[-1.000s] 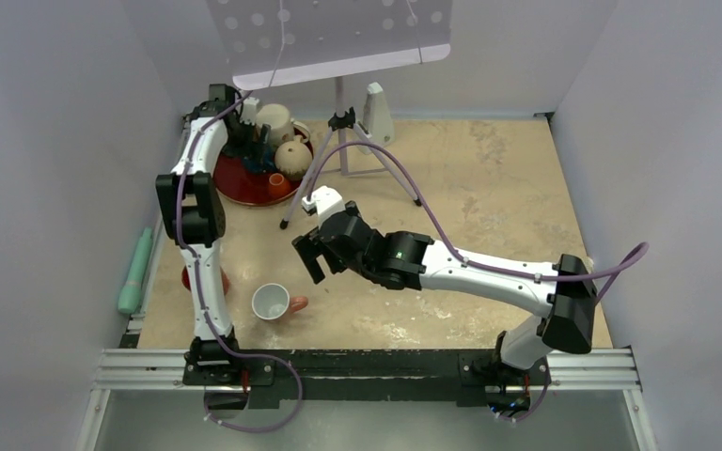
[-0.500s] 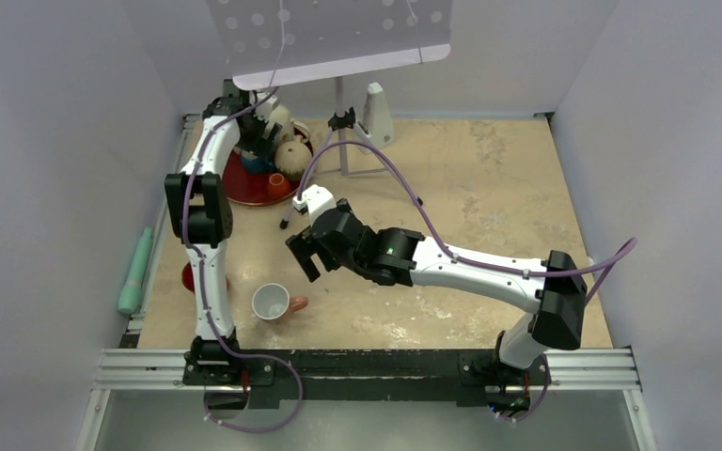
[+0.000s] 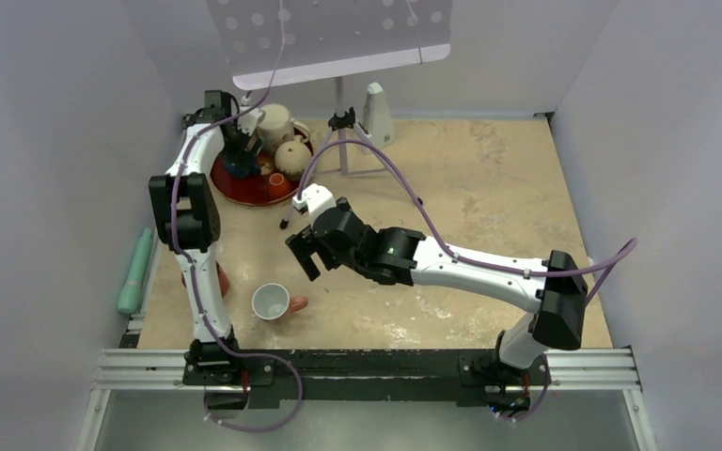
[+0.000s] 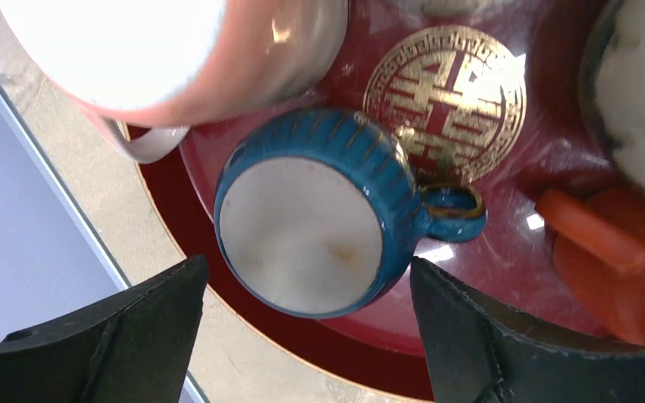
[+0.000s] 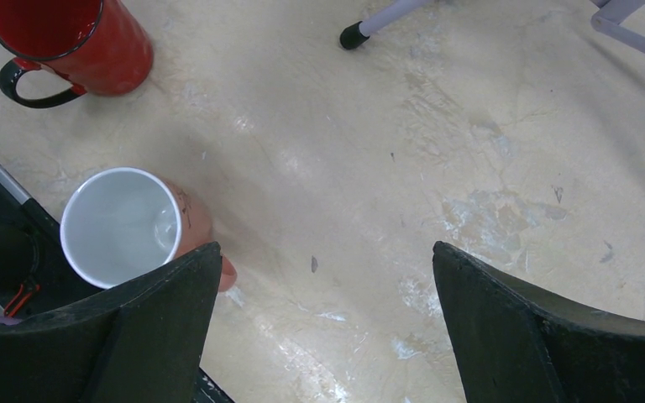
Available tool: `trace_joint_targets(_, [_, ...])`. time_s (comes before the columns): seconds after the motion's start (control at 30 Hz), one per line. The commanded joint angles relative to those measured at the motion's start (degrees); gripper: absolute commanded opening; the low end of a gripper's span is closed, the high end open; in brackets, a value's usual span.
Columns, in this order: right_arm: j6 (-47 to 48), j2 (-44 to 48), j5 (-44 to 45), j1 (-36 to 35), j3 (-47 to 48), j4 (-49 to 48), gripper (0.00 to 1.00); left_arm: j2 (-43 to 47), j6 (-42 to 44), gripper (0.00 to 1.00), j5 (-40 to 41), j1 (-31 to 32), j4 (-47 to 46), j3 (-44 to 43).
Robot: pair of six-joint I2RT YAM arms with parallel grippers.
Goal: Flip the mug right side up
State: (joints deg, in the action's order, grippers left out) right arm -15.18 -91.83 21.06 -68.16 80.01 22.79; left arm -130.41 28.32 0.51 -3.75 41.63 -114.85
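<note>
The blue ribbed mug [image 4: 311, 227] stands upright on the red tray [image 4: 546, 151], its pale inside facing up and its gold-edged handle pointing toward the tray's gold emblem [image 4: 445, 101]. The left jaws are spread wide above it, one on each side, with a gap between each and the mug. Just beside the mug on the tray are a larger pale mug [image 4: 176, 50], a small orange cup [image 4: 613, 269] and a round cream pot [image 4: 638, 92]. The tray sits at the far left corner of the tabletop [image 3: 489, 188], next to a tripod [image 3: 343, 141].

The right jaws are also apart, holding nothing, above bare tabletop near the middle. Near them a salmon mug [image 5: 126, 227] shows its white inside, and a red mug [image 5: 76, 42] with a black handle stands upright further left. A teal tool [image 3: 135, 272] lies along the left edge.
</note>
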Motion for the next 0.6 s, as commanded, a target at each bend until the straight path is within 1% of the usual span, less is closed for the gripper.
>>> trace_joint_targets(0.0, [0.3, 3.3, -1.1, 0.3, -1.0, -2.1, 0.99, 7.6, 7.9, 0.93, -6.2, -1.3, 0.5, 2.7])
trace_joint_targets(0.07, [0.3, 3.8, -1.4, 0.3, -1.8, -2.6, 0.99, 11.4, 14.0, 0.94, -9.6, -1.2, -2.1, 7.3])
trace_joint_targets(0.13, [0.5, 4.0, -1.6, 0.3, -2.0, -2.7, 0.99, 17.5, 23.3, 0.94, -14.8, -0.9, -7.6, 15.2])
trace_joint_targets(0.2, [0.6, 3.9, -1.8, 0.3, -2.0, -2.6, 0.99, 21.2, 35.6, 0.94, -19.2, -0.4, -11.4, 22.3])
trace_joint_targets(0.23, [0.7, 3.9, -1.8, 0.3, -2.0, -2.6, 0.99, 21.8, 42.4, 0.94, -21.0, -0.3, -11.7, 24.1])
trace_joint_targets(0.27, [0.8, 3.9, -1.9, 0.3, -2.0, -2.7, 0.99, 21.7, 48.8, 0.93, -22.7, -0.2, -9.8, 24.5])
trace_joint_targets(0.33, [0.8, 3.8, -1.9, 0.3, -1.9, -2.9, 0.99, 20.4, 61.0, 0.91, -25.0, -0.3, -2.3, 22.2])
trace_joint_targets(0.4, [0.9, 3.6, -2.0, 0.3, -1.5, -2.9, 0.99, 18.0, 69.3, 0.87, -26.7, -0.3, 4.3, 17.7])
trace_joint_targets(0.47, [0.9, 3.5, -2.1, 0.3, -1.3, -2.8, 0.99, 14.5, 73.2, 0.76, -28.3, -0.2, 10.1, 11.2])
trace_joint_targets(0.5, [0.9, 3.5, -2.1, 0.3, -1.4, -2.8, 0.99, 12.5, 74.6, 0.74, -28.6, 0.0, 13.1, 7.8])
trace_joint_targets(0.57, [0.7, 3.5, -2.1, 0.3, -1.5, -2.6, 0.99, 8.7, 78.4, 0.72, -27.1, 0.4, 19.5, 2.2])
